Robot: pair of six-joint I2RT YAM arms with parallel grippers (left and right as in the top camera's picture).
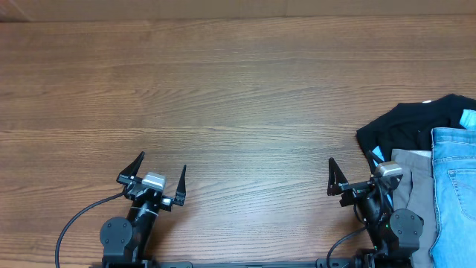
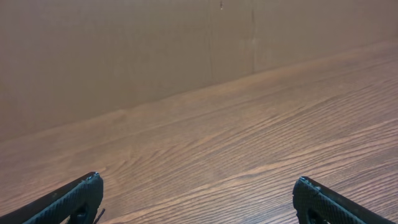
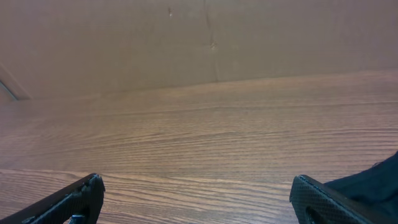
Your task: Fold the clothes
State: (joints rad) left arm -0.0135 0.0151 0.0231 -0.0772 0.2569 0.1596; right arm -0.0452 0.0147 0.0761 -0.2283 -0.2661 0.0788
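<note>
The light-blue denim jeans [image 1: 455, 195] lie bunched at the table's right edge in the overhead view, partly cut off by the frame. My right gripper [image 1: 352, 165] is open and empty, just left of the clothes pile; in the right wrist view [image 3: 196, 186] only bare wood lies between its fingers. My left gripper [image 1: 162, 167] is open and empty at the front left, far from the jeans; the left wrist view [image 2: 198, 186] shows only wood between its fingers.
A black garment [image 1: 405, 126] lies behind the jeans, and its edge shows in the right wrist view [image 3: 373, 180]. A plain grey garment [image 1: 413, 175] lies between my right arm and the jeans. The wooden table [image 1: 223, 97] spreads left and back.
</note>
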